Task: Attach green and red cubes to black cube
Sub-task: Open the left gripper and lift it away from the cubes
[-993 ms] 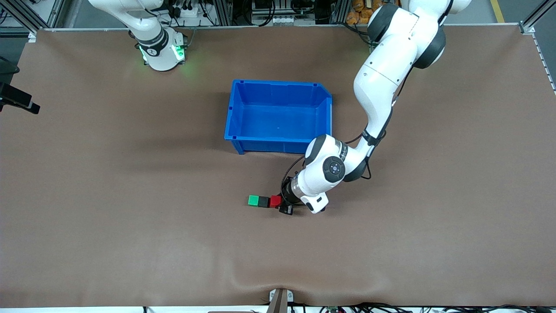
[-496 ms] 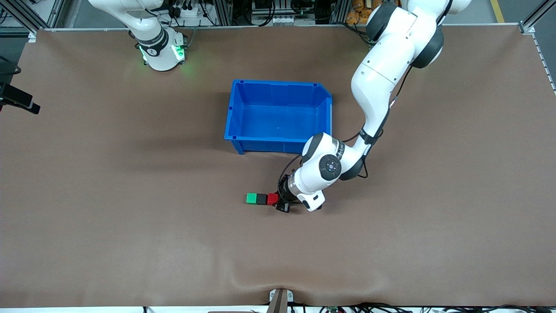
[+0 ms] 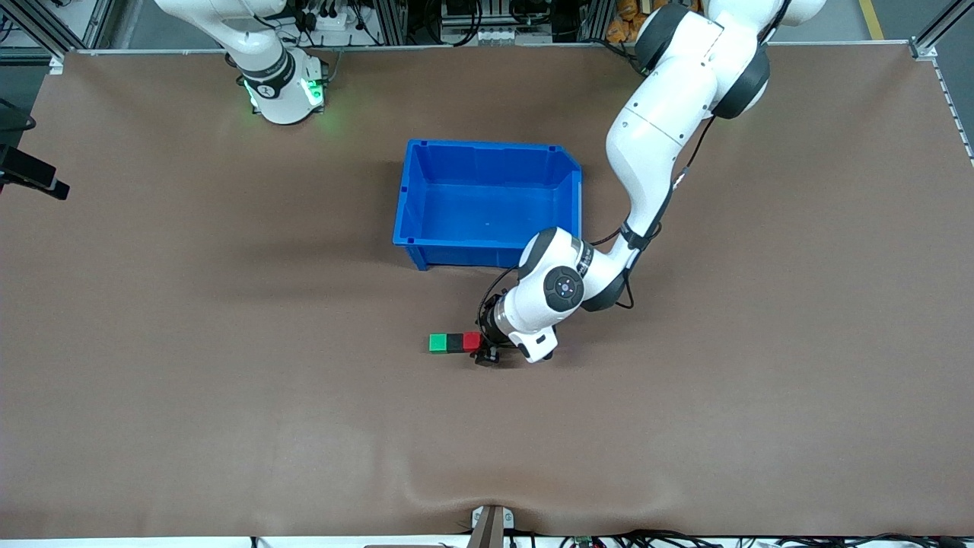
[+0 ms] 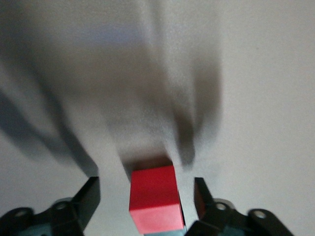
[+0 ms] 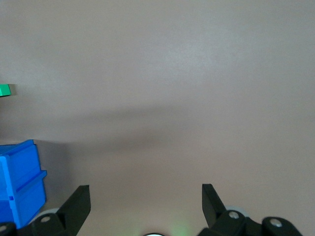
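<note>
Left gripper point(image 3: 485, 353) sits low over the brown bench point(image 3: 228, 380), at the red end of a short row of three small cubes, and its fingers point(image 4: 87, 196) stand apart on either side of the small bright red cube point(image 4: 153, 200) without touching it. That row lies nearer to the front camera than the blue plastic bin point(image 3: 487, 204): the small bright green cube point(image 3: 437, 343) at the end toward the right arm, the small matte black cube point(image 3: 455, 342) in the middle, and the red cube at the end toward the left arm, each touching its neighbour. All three rest flat on the bench. Right gripper point(image 5: 142, 206) is spread wide and holds nothing; its arm waits, its base and part of its gripper showing in the front view, and its wrist view looks down on bare bench, with a corner of the blue bin and a sliver of the green cube at the edge.
</note>
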